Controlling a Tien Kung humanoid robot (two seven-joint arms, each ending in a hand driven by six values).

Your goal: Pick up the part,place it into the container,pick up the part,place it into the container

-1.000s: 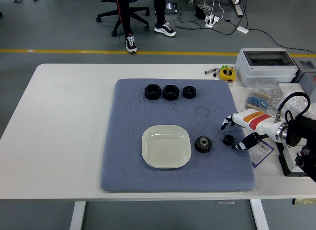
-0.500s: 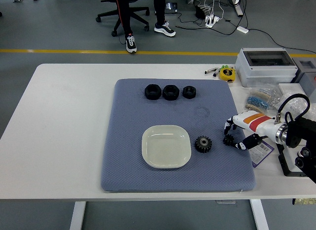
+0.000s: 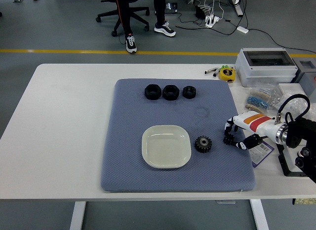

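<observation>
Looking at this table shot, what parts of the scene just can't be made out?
Head view only:
- Small gear: partly hidden by the right hand; whether the fingers grip it or it is lifted off the mat is unclear.
- Left arm: out of frame.
- Right arm: cut off by the right edge.
- Three black nuts: too small for detail.
- Seated person: cut off by the top edge.

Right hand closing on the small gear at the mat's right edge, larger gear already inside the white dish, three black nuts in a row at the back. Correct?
Not quite. The head view shows the larger gear on the blue mat just right of the white dish, which holds nothing. The rest stands: the right hand has its fingers around the small gear, and three black nuts sit at the back.
</observation>
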